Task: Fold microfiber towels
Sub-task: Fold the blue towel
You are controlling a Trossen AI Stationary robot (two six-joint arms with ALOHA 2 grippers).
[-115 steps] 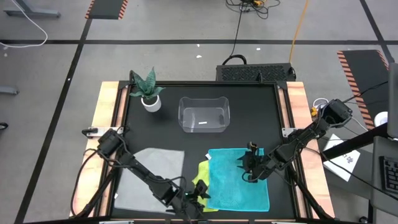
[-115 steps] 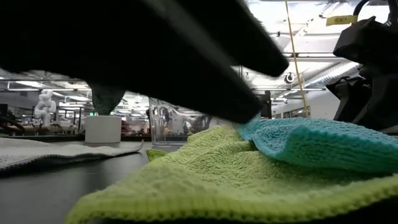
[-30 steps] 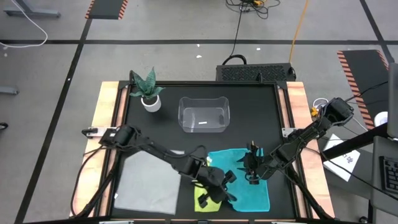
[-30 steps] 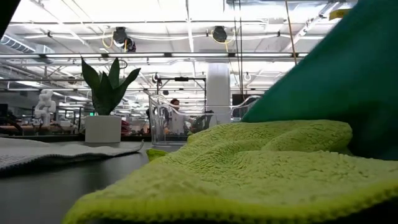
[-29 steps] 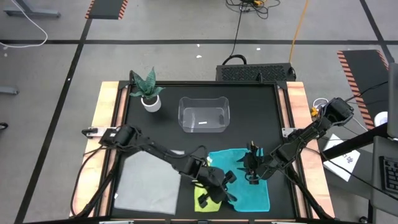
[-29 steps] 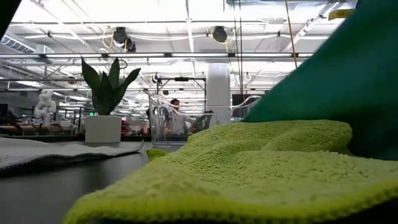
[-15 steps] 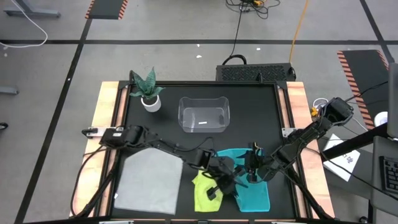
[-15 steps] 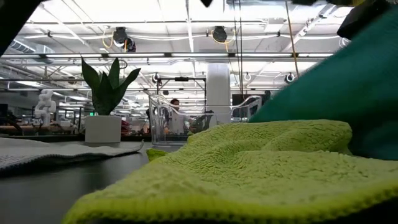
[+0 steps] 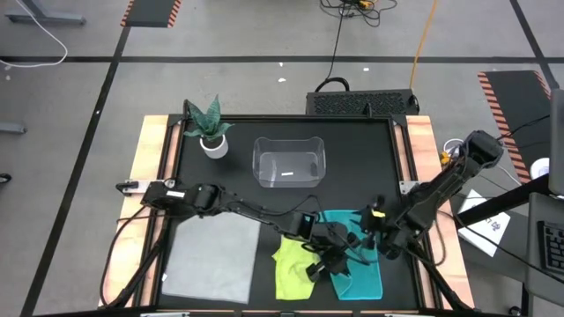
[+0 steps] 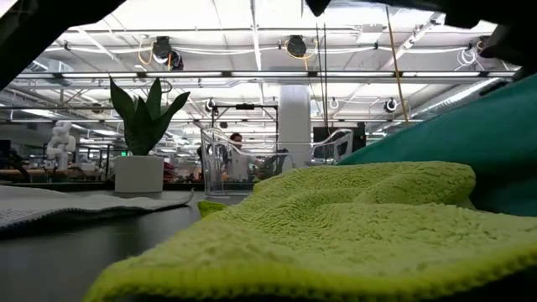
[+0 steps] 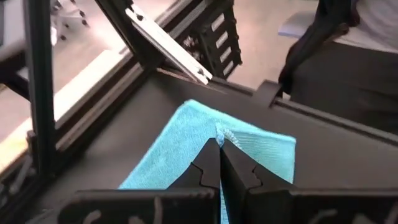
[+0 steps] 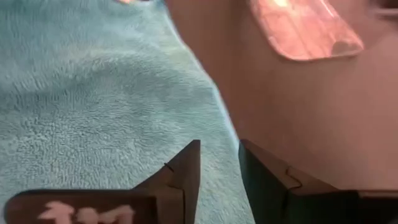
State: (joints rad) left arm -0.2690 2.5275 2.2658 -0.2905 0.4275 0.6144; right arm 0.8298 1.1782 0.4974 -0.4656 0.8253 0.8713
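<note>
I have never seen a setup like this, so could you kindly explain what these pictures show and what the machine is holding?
Two dark robot arms work at a black table. One camera looks straight down, one sits at table height, and one rides on each wrist. On the table lie a grey towel, a yellow-green towel, a teal towel, a clear bin and a potted plant. The left gripper is shut on an edge of the teal towel. The right gripper hovers at that towel's edge, fingers apart.
</note>
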